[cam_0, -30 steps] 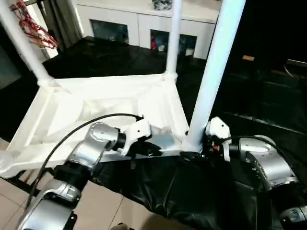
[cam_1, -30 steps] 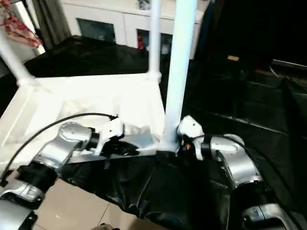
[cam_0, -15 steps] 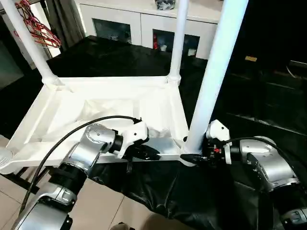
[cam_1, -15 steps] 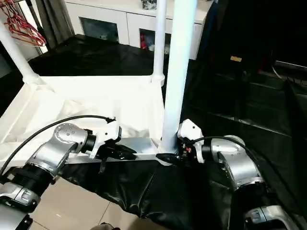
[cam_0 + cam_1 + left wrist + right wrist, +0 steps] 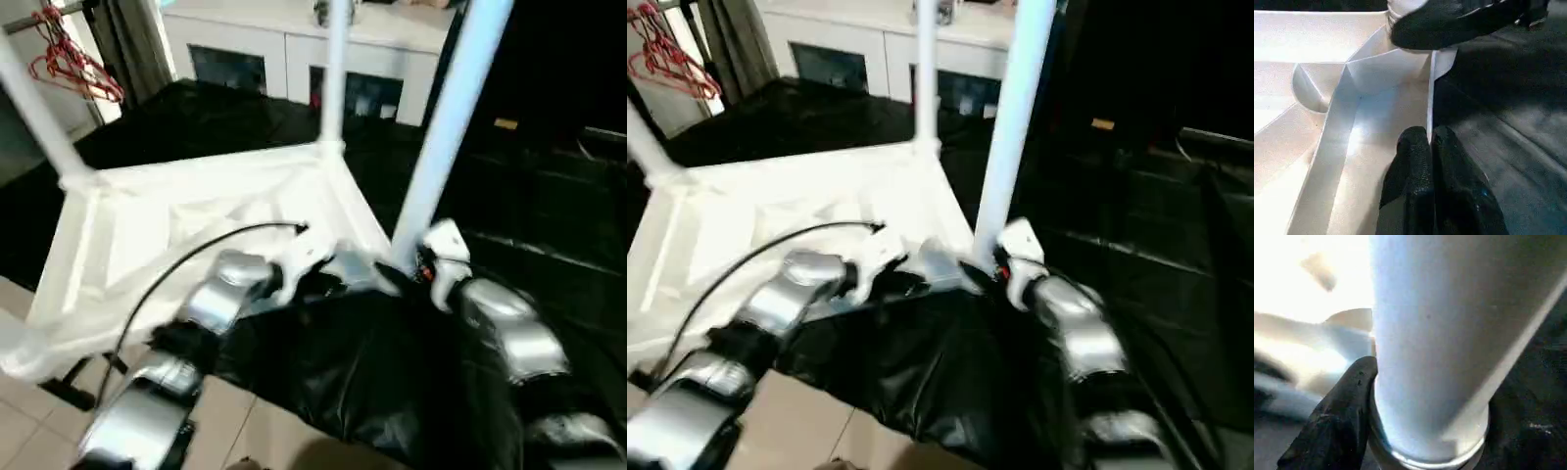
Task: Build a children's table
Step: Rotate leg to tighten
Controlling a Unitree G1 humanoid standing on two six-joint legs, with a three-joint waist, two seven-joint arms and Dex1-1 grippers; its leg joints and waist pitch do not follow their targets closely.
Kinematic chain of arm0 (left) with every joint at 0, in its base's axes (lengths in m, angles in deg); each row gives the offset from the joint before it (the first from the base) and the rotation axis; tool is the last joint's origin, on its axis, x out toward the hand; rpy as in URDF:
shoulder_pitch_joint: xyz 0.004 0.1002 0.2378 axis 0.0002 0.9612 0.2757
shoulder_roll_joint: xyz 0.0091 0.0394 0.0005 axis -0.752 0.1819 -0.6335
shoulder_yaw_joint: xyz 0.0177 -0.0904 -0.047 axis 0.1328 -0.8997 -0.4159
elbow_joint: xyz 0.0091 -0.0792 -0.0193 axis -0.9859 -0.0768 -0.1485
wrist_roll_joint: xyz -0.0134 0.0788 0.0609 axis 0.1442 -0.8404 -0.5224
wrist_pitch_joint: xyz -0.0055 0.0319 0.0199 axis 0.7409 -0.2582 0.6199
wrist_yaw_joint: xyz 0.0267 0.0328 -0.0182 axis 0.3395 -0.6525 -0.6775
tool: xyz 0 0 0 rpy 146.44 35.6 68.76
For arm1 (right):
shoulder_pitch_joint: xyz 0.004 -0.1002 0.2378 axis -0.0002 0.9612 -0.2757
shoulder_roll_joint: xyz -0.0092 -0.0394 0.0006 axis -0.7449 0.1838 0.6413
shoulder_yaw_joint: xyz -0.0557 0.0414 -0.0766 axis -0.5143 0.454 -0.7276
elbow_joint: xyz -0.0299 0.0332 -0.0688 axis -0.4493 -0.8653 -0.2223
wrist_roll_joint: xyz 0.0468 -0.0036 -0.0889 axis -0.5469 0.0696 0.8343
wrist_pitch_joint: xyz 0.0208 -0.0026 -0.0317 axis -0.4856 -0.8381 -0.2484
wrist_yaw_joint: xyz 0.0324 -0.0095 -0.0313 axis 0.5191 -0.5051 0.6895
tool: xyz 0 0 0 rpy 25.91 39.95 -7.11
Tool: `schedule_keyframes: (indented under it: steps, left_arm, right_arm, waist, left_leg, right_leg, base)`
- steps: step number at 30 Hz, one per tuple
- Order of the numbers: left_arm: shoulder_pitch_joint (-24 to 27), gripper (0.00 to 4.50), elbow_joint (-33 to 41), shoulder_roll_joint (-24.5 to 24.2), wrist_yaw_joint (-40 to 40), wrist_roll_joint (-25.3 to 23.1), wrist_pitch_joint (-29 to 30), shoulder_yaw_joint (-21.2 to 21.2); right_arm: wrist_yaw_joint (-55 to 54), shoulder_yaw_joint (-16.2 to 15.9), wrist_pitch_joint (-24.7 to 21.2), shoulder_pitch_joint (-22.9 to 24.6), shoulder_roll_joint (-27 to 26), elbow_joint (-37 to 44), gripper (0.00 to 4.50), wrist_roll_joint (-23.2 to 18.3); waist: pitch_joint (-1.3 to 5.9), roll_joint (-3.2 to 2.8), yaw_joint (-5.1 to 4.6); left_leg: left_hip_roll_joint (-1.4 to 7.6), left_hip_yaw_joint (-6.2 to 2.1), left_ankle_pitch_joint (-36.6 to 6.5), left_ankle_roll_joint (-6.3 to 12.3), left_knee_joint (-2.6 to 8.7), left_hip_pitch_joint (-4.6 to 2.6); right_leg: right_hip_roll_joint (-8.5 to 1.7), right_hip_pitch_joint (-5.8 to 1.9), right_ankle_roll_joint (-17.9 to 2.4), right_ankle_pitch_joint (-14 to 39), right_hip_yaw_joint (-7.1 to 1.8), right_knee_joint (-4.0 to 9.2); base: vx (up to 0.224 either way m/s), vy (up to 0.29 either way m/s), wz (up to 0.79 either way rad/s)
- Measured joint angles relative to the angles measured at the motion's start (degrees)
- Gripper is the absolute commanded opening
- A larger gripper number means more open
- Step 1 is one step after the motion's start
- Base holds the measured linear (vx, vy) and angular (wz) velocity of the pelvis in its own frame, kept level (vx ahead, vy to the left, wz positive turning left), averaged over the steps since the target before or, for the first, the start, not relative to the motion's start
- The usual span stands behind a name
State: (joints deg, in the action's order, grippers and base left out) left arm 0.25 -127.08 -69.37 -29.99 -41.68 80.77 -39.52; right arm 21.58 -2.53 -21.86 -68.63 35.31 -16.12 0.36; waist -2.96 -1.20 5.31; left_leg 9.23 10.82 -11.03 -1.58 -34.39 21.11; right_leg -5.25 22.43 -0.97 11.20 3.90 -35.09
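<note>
- Since half a second ago, the table has turned and the arms have smeared in the head views; I read arm motion, and both forearms also sit nearer together at the near corner.
- I see the children's table (image 5: 196,215) upside down on black sheeting (image 5: 392,372), legs up; nearest leg (image 5: 446,127) stands in the corner socket by my right arm.
- Left wrist view gives what the head views lose: left gripper (image 5: 1429,142) with fingers pressed together on the thin near rim, ribbed underside beside it.
- Right wrist view: right gripper (image 5: 1422,431) at the leg's flared base, one black finger (image 5: 1342,416) against the tube; the far finger is hidden, so I cannot tell the jaws' state.
- Both forearms reach forward, wrists turned inward toward the corner.
- White cabinet (image 5: 294,49) behind; red hangers (image 5: 73,64) far left.
</note>
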Motion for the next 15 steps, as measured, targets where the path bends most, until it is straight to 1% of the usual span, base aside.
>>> schedule_keyframes:
  steps: [3, 4, 5, 6, 9, 10, 11, 15]
  left_arm:
    - [-0.3, 0.00, -0.5, 0.9, 1.9, -0.5, 0.0, -0.4]
    - [-0.3, 0.00, -0.5, 1.0, 2.0, -0.6, 0.0, -0.6]
    - [-0.3, 0.00, -0.5, 1.0, 2.1, -0.7, 0.0, -0.6]
    - [-0.3, 0.00, -0.4, 1.0, 2.0, -0.7, 0.0, -0.7]
    - [-0.2, 0.00, -0.4, 1.0, 1.9, -0.7, 0.0, -0.8]
    - [-0.2, 0.00, -0.4, 0.9, 1.7, -0.7, -0.1, -0.8]
    - [-0.1, 0.00, -0.3, 0.7, 1.3, -0.7, -0.2, -0.8]
    - [0.6, 0.00, 1.2, -0.3, -0.8, -0.7, -0.5, -0.9]
  right_arm:
    - [-4.4, 1.5, 0.2, -1.0, -2.5, -1.3, 2.70, 0.2]
    - [-5.1, 2.0, 0.2, -1.0, -3.1, -1.4, 3.05, 0.2]
    - [-5.2, 2.0, 0.1, -1.1, -3.2, -1.5, 3.26, 0.1]
    - [-5.2, 2.0, 0.1, -1.1, -3.2, -1.5, 3.40, 0.1]
    - [-5.1, 2.0, 0.2, -1.1, -3.5, -1.5, 3.43, 0.0]
    - [-5.0, 2.0, 0.2, -1.1, -3.5, -1.5, 3.73, 0.0]
    - [-4.8, 2.0, 0.3, -1.1, -3.5, -1.5, 3.82, 0.0]
    - [-0.7, 1.9, 1.0, -1.1, -2.6, -1.5, 3.82, -0.1]
  waist:
    - [0.06, -0.09, -0.14]
    - [0.06, -0.09, -0.12]
    - [0.06, -0.09, -0.13]
    - [0.06, -0.09, -0.13]
    - [0.06, -0.09, -0.20]
    - [0.06, -0.09, -0.20]
    - [0.06, -0.09, -0.20]
    - [0.06, -0.09, -0.29]
  left_leg:
    - [-0.01, 0.05, 0.0, 0.00, 0.13, -0.04]
    - [0.00, 0.05, 0.0, 0.00, 0.17, -0.03]
    - [0.00, 0.06, 0.0, 0.00, 0.19, -0.04]
    - [0.00, 0.06, 0.0, 0.00, 0.20, -0.04]
    - [0.01, 0.06, 0.0, 0.00, 0.20, -0.05]
    - [0.01, 0.06, 0.0, 0.00, 0.20, -0.04]
    - [0.01, 0.08, 0.0, 0.00, 0.20, -0.04]
    - [0.01, 0.11, 0.0, 0.01, 0.26, 0.08]
  right_leg:
    - [-0.01, -0.07, 0.0, 0.0, 0.00, 0.10]
    - [-0.01, -0.07, 0.0, 0.0, 0.01, 0.10]
    - [-0.01, -0.07, 0.0, 0.0, 0.02, 0.10]
    - [-0.01, -0.06, 0.0, 0.0, 0.03, 0.10]
    - [-0.01, -0.06, 0.0, 0.0, 0.03, 0.09]
    - [-0.01, -0.05, 0.0, 0.0, 0.02, 0.10]
    - [-0.01, -0.05, 0.0, 0.0, 0.01, 0.11]
    - [-0.01, 0.10, 0.0, 0.0, 0.01, 0.12]
  base:
    - [0.000, 0.000, 0.00]
    - [0.000, 0.000, 0.00]
    - [0.000, 0.000, 0.00]
    - [0.000, 0.000, 0.00]
    - [0.000, 0.000, 0.00]
    - [0.000, 0.000, 0.00]
    - [0.000, 0.000, 0.00]
    - [0.000, 0.000, 0.00]
